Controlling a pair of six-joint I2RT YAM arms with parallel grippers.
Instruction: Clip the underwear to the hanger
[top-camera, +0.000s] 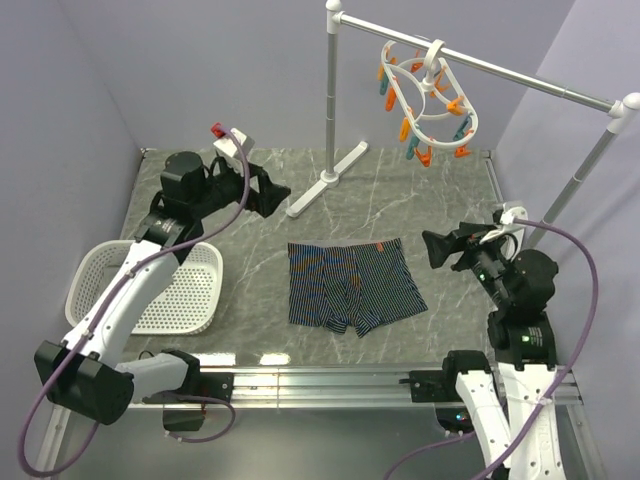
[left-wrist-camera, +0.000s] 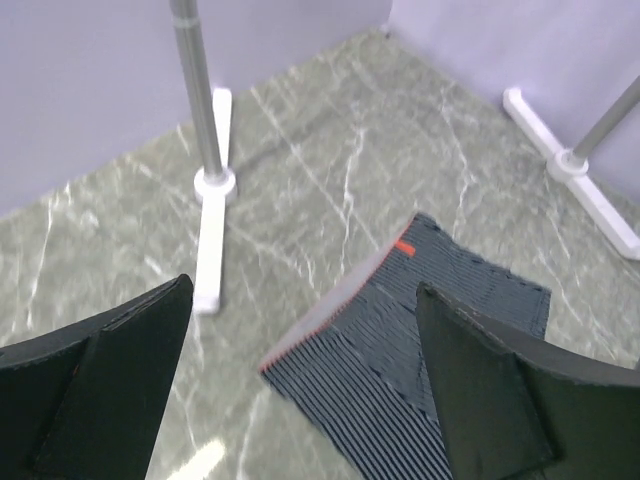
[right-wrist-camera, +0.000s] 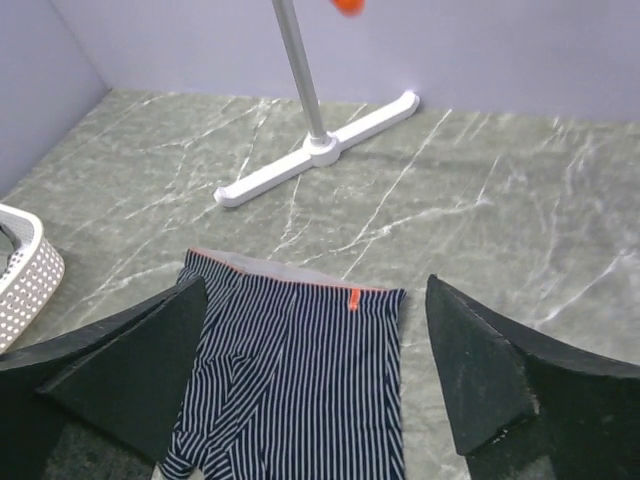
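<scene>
Fingers of the left hand fill the lower corners of the left wrist view, dark and wedge-shaped, spread wide apart with nothing pinched between them.
Same picture on the right wrist: right hand spread wide, fingers apart, gripping nothing.

Position of hands, top view:
- Left hand sits above the tabletop, left of the garment and toward the far side, pointing right.
- Right hand sits off the garment's right edge, pointing left.
- Neither hand touches the fabric.

Underwear: dark navy with thin light stripes, lying spread flat on the grey marbled tabletop, roughly mid-table between the two hands.
- Waistband faces the far side, with orange-red trim along it and a small orange tag near its right end.
- Legs point toward the arm bases. The right leg is skewed slightly outward.

Hanger: white oval double ring, hung by its hook from the grey rail of the stand at the far right.
- Orange pegs and a few teal pegs dangle from the rings.
- Hanger and underwear are well apart, and no peg holds any fabric.

Other items:
- White foot of the stand's left post rests on the tabletop, just beyond the waistband.
- White perforated basket stands at the left, beside the left arm.

Clipping not yet done; garment is on the tabletop only.
</scene>
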